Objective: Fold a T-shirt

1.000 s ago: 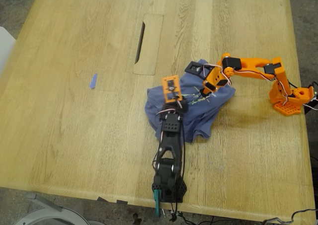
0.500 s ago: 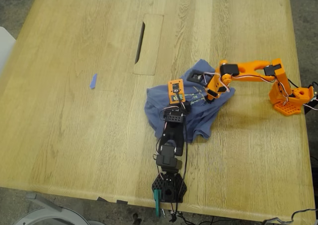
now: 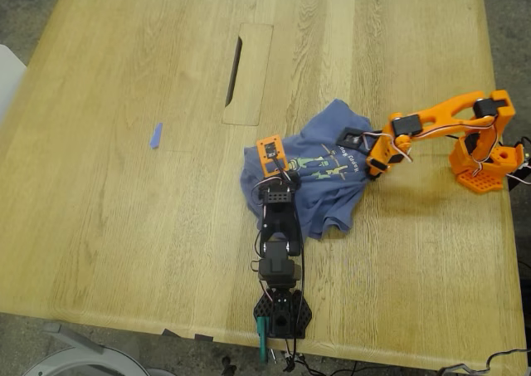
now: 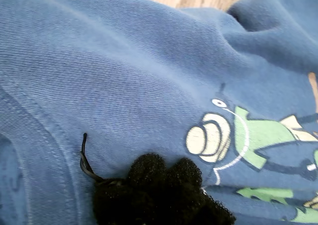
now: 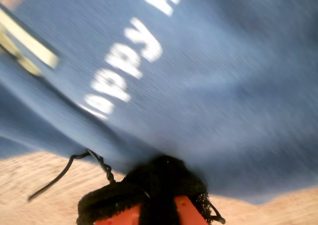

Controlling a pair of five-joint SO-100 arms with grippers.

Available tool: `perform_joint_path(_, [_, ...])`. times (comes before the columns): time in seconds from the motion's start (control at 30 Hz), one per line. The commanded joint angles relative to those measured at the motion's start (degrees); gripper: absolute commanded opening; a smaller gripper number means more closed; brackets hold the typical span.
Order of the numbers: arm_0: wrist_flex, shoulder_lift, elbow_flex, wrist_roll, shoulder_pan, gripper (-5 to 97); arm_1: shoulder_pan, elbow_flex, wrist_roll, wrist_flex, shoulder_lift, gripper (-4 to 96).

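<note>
T-shirt lies crumpled near mid table, print facing up, between the two arms. My first gripper is pressed onto the cloth by the cartoon print; can't tell how its jaws stand. My second gripper sits at the shirt's edge beside the lettering; view blurred, possibly pinching cloth, can't tell.

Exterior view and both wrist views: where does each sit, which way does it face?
Exterior view: high above the table, looking down; black arm and orange arm whole, the T-shirt between them.
First wrist view: on my first hand, close on the shirt's cartoon print; only a black fuzzy pad shows.
Second wrist view: on my second hand, blurred, facing pale lettering and shirt edge over wood; black pad, orange finger.
Shared: all three show the T-shirt's chest print.
</note>
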Motion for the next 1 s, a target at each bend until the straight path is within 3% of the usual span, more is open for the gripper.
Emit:
perform_joint_path(0.0, [-1.5,0.1,-1.7,0.6,-5.1,0,1.1,5.5,-0.2,-2.4,5.7,0.0])
perform_joint_path(0.4, [-3.6,2.5,-1.6,0.6,-11.8,2,10.0,15.6,-3.1,-7.0,18.2,0.0])
perform_joint_path(0.77, [-1.8,10.3,-4.5,4.4,-14.7,36,26.4,16.2,-7.0,-8.9,28.2,0.0])
perform_joint_path(0.97, [-1.2,14.3,-2.3,4.7,-23.9,34,41.3,21.8,-9.5,-13.7,37.5,0.0])
